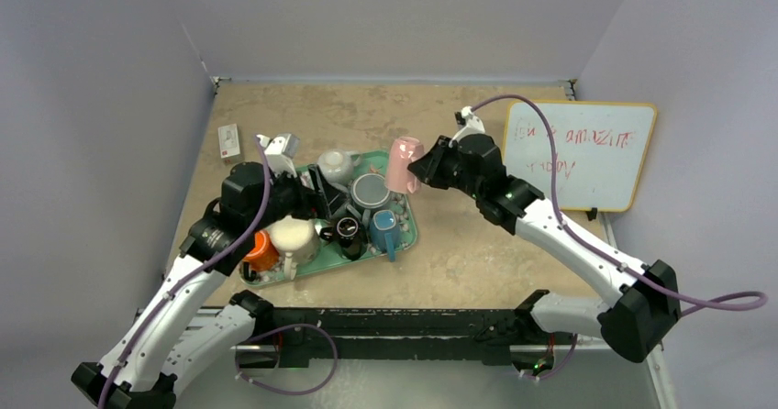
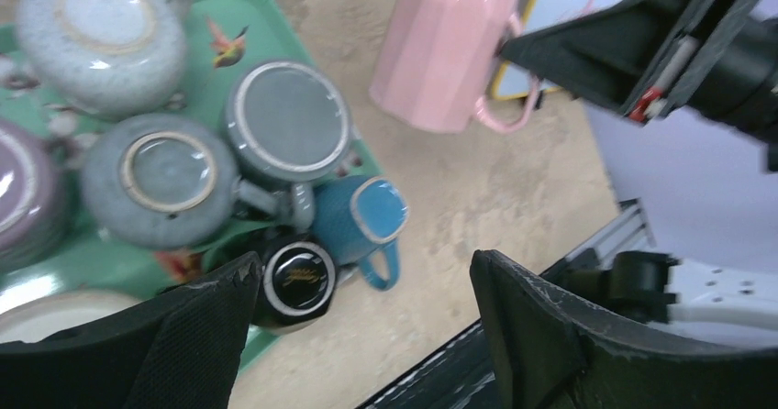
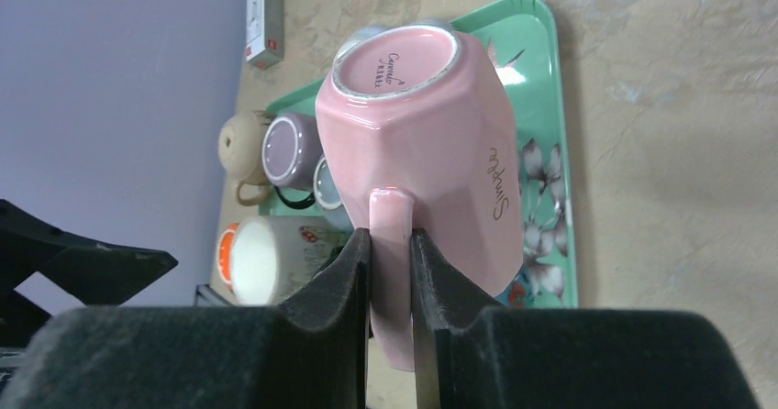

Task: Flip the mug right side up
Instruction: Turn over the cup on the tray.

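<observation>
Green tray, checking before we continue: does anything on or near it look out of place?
Yes. The pink faceted ceramic mug is off the green tray, pinched by its handle in the right gripper. On the tray, the dark grey mug stands base up.

My left arm reaches forward from its base and bends inward at the elbow. The left gripper on it points to the right and slightly down, jaws standing wide apart with nothing between them. My right arm stretches forward and to the left, and its right gripper has both fingers pinched tight on the handle of the pink mug.
</observation>
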`<state>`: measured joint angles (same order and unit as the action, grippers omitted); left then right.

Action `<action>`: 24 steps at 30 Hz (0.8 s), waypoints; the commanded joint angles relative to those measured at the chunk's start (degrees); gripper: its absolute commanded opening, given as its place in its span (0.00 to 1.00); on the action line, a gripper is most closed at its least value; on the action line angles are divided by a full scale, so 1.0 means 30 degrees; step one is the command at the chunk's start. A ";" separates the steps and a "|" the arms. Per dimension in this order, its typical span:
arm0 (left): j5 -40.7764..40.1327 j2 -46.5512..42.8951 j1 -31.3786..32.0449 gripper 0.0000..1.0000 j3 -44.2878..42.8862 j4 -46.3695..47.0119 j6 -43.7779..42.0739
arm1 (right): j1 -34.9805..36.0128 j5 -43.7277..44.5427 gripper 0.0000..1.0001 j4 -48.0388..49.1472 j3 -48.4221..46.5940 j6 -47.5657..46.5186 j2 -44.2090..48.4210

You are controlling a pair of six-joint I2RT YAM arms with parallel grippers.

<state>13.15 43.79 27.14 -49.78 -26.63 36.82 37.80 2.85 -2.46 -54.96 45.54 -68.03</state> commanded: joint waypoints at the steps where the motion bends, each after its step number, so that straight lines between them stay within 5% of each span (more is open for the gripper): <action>1: 0.1998 0.0099 0.0110 0.82 0.1092 0.5339 0.4339 | -0.0079 -0.0393 0.00 0.3564 0.0427 0.3409 0.1513; 7: 0.2399 0.0996 0.0123 0.79 0.3125 0.9684 0.6989 | -0.0088 0.0012 0.00 0.4695 0.1515 0.5765 0.2871; 24: 0.2004 0.1897 0.0125 0.77 0.3109 0.7800 0.4182 | -0.0120 0.0393 0.00 0.5373 0.3327 0.5964 0.3932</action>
<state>19.70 49.71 27.16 -39.40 -0.60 53.65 37.58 3.05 5.23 -44.95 63.83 -59.53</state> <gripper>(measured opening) 0.779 0.125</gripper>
